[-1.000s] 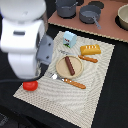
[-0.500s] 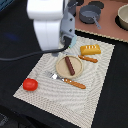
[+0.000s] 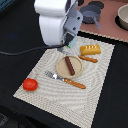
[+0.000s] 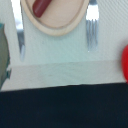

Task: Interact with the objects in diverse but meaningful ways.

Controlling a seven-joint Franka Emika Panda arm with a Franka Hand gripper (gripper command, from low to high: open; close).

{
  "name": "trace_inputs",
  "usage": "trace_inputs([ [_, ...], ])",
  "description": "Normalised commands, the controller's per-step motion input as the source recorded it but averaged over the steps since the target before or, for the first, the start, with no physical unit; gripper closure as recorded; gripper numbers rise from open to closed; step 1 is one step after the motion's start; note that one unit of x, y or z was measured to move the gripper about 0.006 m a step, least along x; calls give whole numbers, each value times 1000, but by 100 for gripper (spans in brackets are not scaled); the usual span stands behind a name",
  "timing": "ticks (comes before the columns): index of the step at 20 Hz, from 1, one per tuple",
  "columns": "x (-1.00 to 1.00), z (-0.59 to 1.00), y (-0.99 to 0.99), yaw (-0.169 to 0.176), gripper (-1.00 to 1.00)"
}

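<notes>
- A robot test bench set up as a pretend dining spot, not a real kitchen: a white robot arm (image 3: 56,22) stands over a black tabletop (image 3: 15,35), its cable (image 3: 20,52) trailing across the surface.
- The place setting is toy-like: a pale woven placemat (image 3: 95,75) carries a round tan plate (image 3: 61,69) with a brown sausage stick (image 3: 69,65) on it, an orange-handled fork (image 3: 65,80) and knife (image 3: 88,58), a golden-yellow bread loaf (image 3: 90,49) and a red tomato (image 3: 30,84).
- Behind the mat, a grey pot with handles (image 3: 92,15) sits on a pinkish board (image 3: 112,25).
</notes>
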Motion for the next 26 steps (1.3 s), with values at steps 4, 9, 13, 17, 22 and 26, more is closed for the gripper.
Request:
trace_inputs([
  [4,599,-53,89,-141,-100],
  [9,580,-131,84,-121,-100],
  [13,520,-237,61,-102,-100],
  [17,345,-203,30,-76,-100],
  [22,249,-259,0,-50,-100],
  [26,133,-324,20,-31,-100],
])
